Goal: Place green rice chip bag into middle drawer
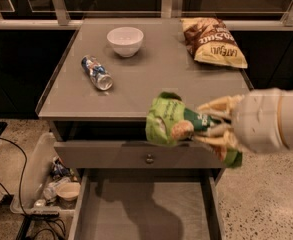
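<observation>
The green rice chip bag point(172, 124) hangs in the air past the table's front edge, above the shut top drawer front. My gripper point(217, 122) comes in from the right and is shut on the bag's right end, its tan fingers point(221, 104) clamped around it. The middle drawer point(146, 214) stands pulled open below, a grey box with a flat bare floor, its front end cut off by the frame's lower edge. The bag is above and slightly right of the drawer's middle.
On the grey table point(151, 84) lie a white bowl point(125, 40), a metal drink can point(97, 73) and a brown-and-yellow chip bag point(213, 41). The top drawer front has a small round knob point(149, 159). A bin of clutter point(51, 181) and cables sit on the floor at left.
</observation>
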Robot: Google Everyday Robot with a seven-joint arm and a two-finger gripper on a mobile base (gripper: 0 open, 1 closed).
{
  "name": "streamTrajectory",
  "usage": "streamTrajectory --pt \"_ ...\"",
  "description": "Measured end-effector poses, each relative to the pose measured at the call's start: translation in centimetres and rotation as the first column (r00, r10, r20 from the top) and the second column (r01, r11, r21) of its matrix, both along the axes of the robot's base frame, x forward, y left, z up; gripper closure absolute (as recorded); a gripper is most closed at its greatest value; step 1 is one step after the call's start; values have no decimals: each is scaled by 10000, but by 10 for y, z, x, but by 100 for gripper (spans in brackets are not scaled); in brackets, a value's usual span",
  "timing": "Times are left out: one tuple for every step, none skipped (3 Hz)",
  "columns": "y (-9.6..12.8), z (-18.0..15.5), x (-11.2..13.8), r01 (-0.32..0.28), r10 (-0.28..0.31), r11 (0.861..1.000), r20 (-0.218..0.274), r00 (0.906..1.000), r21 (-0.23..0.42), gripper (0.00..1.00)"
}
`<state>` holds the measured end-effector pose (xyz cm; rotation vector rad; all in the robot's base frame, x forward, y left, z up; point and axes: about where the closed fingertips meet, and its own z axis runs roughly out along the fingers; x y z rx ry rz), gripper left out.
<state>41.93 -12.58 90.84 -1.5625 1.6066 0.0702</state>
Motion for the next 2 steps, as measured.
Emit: streamTrajectory --pt "8 -38 -49 -57 66 9986 -168 9998 523 100" --pt "11 -86 -68 -142 150 9962 -91 9998 854 100"
